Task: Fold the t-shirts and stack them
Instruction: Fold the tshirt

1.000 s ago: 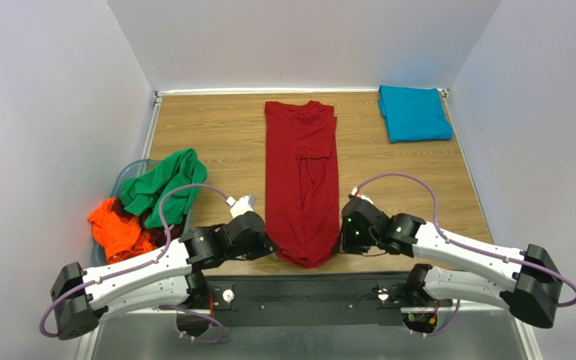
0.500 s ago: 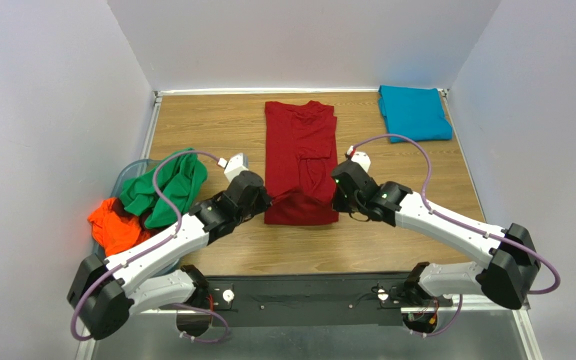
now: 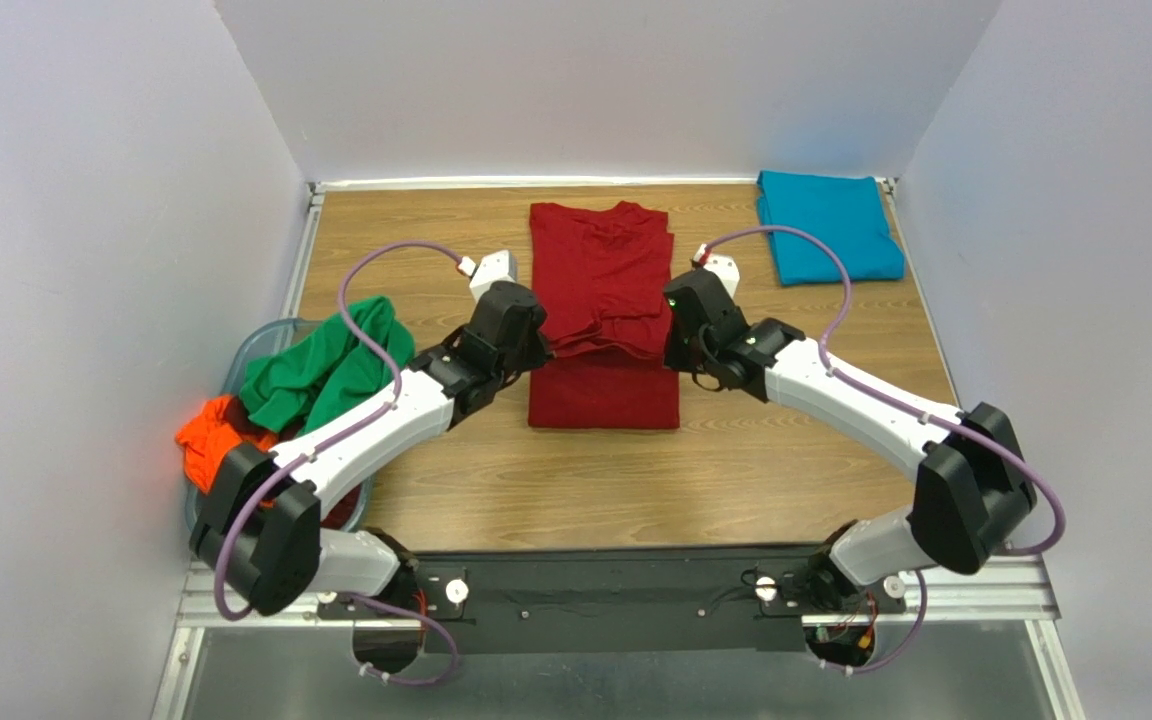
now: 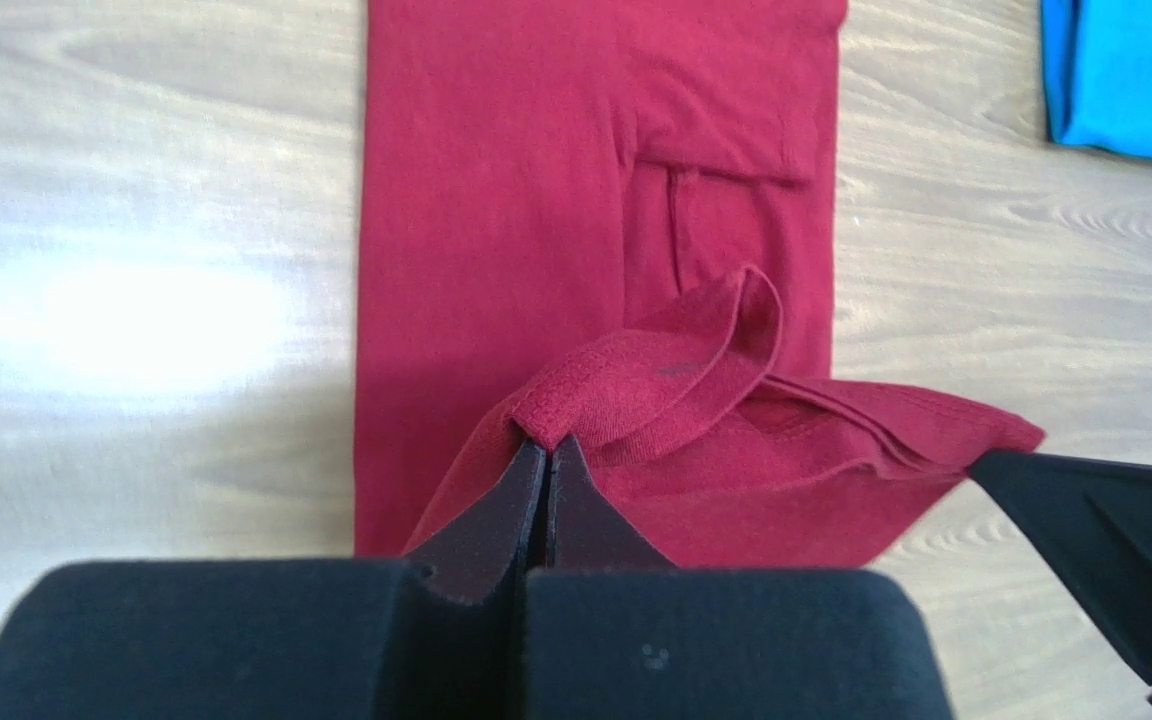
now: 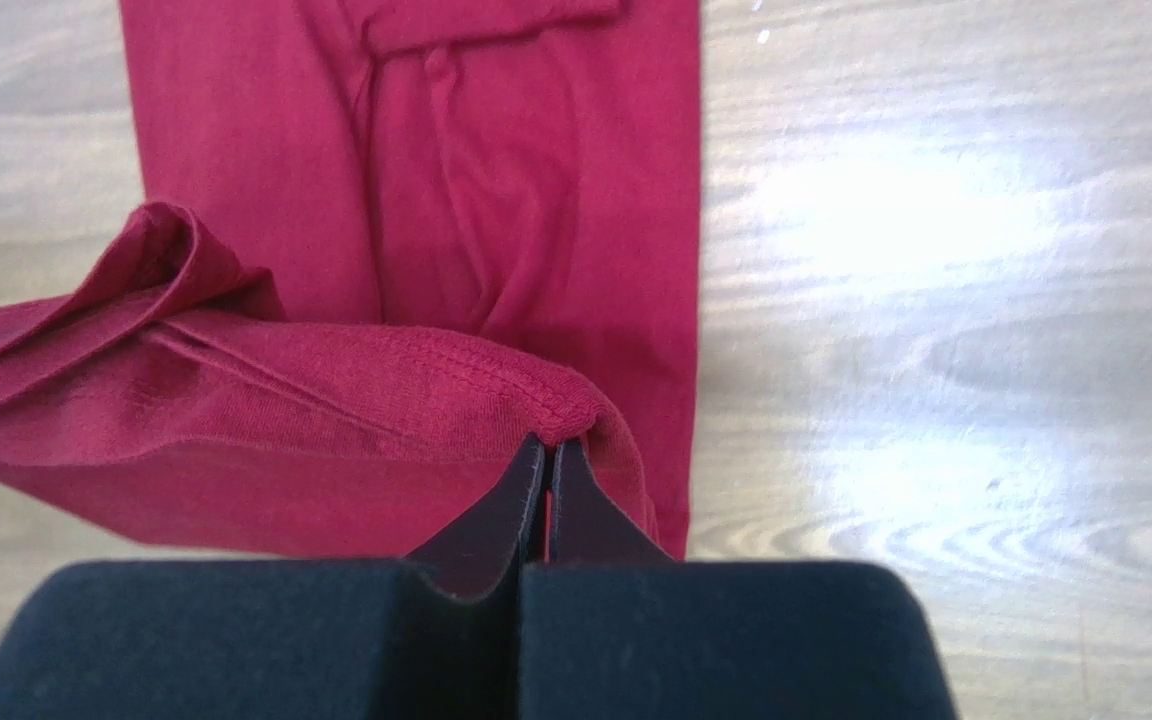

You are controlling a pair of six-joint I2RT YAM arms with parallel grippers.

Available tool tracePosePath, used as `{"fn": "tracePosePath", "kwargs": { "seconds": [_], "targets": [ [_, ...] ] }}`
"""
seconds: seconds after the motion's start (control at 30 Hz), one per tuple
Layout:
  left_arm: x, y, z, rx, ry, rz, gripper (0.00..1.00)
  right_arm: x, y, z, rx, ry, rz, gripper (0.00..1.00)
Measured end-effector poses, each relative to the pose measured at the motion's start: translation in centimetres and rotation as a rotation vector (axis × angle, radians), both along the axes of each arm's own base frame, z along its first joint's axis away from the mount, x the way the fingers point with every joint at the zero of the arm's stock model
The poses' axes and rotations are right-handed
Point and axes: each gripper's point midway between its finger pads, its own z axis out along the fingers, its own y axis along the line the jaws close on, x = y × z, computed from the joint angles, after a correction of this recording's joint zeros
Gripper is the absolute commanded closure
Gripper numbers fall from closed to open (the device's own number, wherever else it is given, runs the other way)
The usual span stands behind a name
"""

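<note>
Over the table (image 3: 387, 255), pinching the dark red t-shirt (image 3: 602, 263) by its lifted hem with left gripper (image 4: 545, 446) and right gripper (image 5: 549, 443). Doubled over itself.

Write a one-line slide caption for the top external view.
Hem of dark red t-shirt pinched by left gripper and right gripper, doubled over its middle; teal-blue t-shirt folded far right.

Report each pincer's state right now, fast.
Left pincer: shut on the hem of the dark red t-shirt.
Right pincer: shut on the same hem, other side.
</note>
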Motion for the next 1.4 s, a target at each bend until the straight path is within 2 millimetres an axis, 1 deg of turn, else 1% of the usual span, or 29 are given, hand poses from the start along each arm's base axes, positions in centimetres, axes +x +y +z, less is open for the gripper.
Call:
{"fn": "tracePosePath", "kwargs": {
  "seconds": [0.17,0.33,0.5,0.67,0.9,0.93,1.0,1.07,1.1,1.17,1.2,1.23,1.27,1.3,1.37,1.4],
  "targets": [
    [1.9,-0.2,-0.2,0.03,0.0,-0.005,1.0,2.0,-0.2,0.0,-0.014,-0.01,-0.014,0.99],
    [3.9,-0.2,-0.5,0.054,0.003,-0.005,1.0,3.8,-0.7,-0.7,-0.025,0.007,-0.026,0.99],
    [5.4,0.0,-1.4,0.073,0.023,-0.001,1.0,5.0,-0.8,-1.6,-0.032,0.032,-0.021,0.99],
    [6.4,0.6,-3.0,0.087,0.058,0.008,1.0,6.5,-0.3,-2.9,-0.042,0.05,-0.014,0.99],
    [7.8,0.9,-4.7,0.112,0.09,0.006,1.0,7.8,-0.2,-4.7,-0.059,0.085,-0.017,0.97],
    [8.2,0.7,-5.2,0.122,0.097,0.0,1.0,7.9,-0.4,-5.3,-0.065,0.096,-0.022,0.97],
    [8.2,0.7,-5.4,0.127,0.103,-0.004,1.0,8.0,-0.4,-5.3,-0.065,0.096,-0.023,0.96],
    [9.1,0.3,-5.5,0.122,0.099,-0.007,1.0,8.3,-0.3,-5.5,-0.065,0.097,-0.026,0.94],
    [9.4,0.3,-5.7,0.121,0.1,-0.006,0.96,8.4,-0.3,-5.6,-0.066,0.099,-0.028,0.94],
    [9.6,0.3,-6.2,0.123,0.109,-0.009,0.7,8.6,-0.5,-6.2,-0.071,0.108,-0.033,0.88],
    [9.6,0.4,-6.5,0.127,0.114,-0.011,0.6,8.7,-0.6,-6.4,-0.072,0.113,-0.037,0.81],
    [9.6,0.4,-6.6,0.127,0.117,-0.011,0.46,8.7,-0.6,-6.6,-0.073,0.116,-0.039,0.75],
    [9.7,0.4,-6.6,0.125,0.118,-0.009,0.36,8.9,-0.7,-6.9,-0.077,0.122,-0.042,0.58],
    [9.7,0.5,-6.7,0.132,0.116,-0.014,0.29,8.9,-0.8,-7.0,-0.077,0.123,-0.045,0.5],
    [9.8,0.4,-6.5,0.129,0.111,-0.013,0.05,9.1,-0.8,-7.0,-0.079,0.122,-0.044,0.35],
    [9.9,0.4,-6.4,0.124,0.111,-0.009,0.05,9.2,-0.8,-6.8,-0.079,0.118,-0.041,0.21]
  ]
}}
